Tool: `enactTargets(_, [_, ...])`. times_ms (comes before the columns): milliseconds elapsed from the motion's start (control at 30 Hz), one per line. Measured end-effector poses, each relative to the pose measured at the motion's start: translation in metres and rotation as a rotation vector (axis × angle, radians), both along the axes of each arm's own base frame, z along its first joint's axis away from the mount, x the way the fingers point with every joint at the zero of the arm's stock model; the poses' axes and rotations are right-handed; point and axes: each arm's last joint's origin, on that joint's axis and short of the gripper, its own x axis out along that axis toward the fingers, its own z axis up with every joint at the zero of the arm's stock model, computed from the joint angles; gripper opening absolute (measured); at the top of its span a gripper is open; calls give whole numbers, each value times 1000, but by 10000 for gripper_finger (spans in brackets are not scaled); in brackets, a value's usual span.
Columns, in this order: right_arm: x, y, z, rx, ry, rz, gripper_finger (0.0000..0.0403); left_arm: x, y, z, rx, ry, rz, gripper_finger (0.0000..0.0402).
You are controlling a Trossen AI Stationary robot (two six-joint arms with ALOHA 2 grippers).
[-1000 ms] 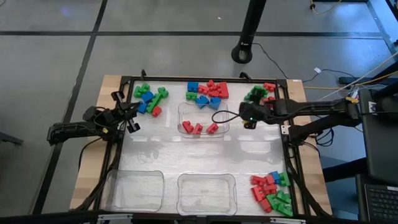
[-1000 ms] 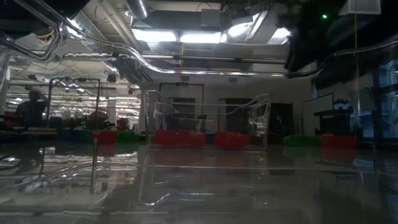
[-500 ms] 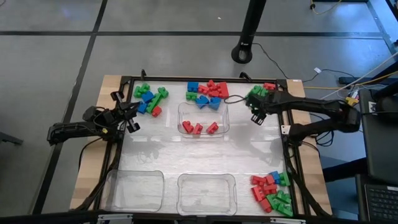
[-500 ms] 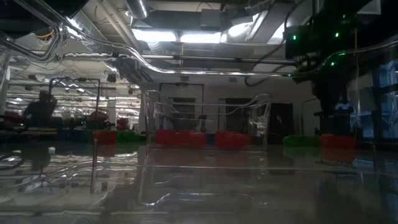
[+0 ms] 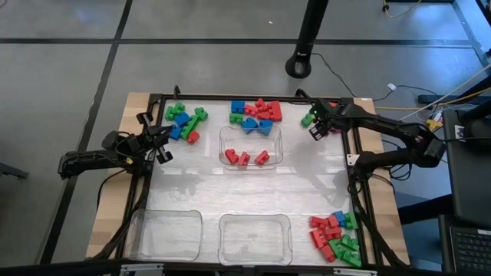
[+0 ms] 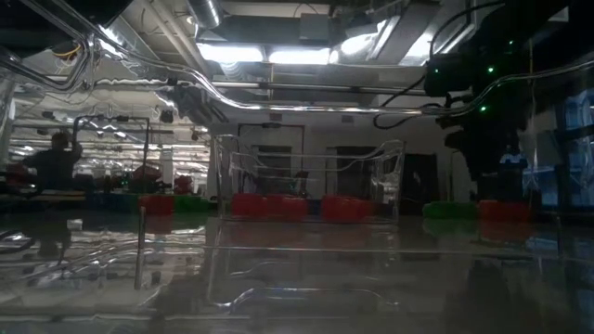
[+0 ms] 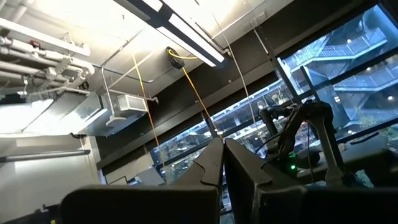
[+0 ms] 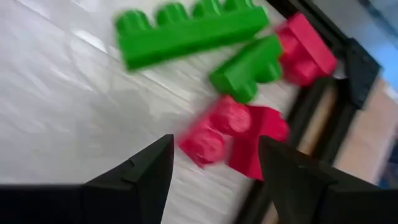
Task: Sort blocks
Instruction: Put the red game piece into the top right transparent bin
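Red, green and blue blocks lie in piles at the far left [image 5: 184,123], far middle [image 5: 255,115], far right [image 5: 313,116] and near right [image 5: 335,238] of the table. My right gripper [image 5: 316,130] hangs open over the far right pile, fingers slanting down. In its wrist view, where the gripper [image 8: 216,144] shows, a red block [image 8: 233,134] lies on the table just ahead of the open fingers, untouched. A long green block [image 8: 186,31], a short green one [image 8: 249,68] and another red one [image 8: 305,50] lie beyond. My left gripper [image 5: 163,152] waits shut at the table's left edge, and there the gripper [image 7: 222,163] points up.
A clear tray [image 5: 230,136] at the far middle holds three red blocks [image 5: 245,157]. Two more clear trays [image 5: 165,234] [image 5: 255,238] stand at the near edge. A black frame rail [image 5: 354,176] runs along the table's right side, close by the far right pile.
My right gripper has swung from beside the middle tray toward the table's far right corner, sinking over the block pile there and rolling its wrist. Its fingers keep the same gap. No block has moved.
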Motion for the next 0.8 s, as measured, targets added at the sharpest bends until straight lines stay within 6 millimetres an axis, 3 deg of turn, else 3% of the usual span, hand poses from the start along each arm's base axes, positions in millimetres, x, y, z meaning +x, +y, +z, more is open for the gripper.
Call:
enactTargets(600, [-8,-7,-1,9,-85,-227,234,-2,0,3,-5,-38,-7,6])
enactTargets(800, [-10,-5,-19,7,-106,-231,234,-2,0,3,-8,-39,-9,6])
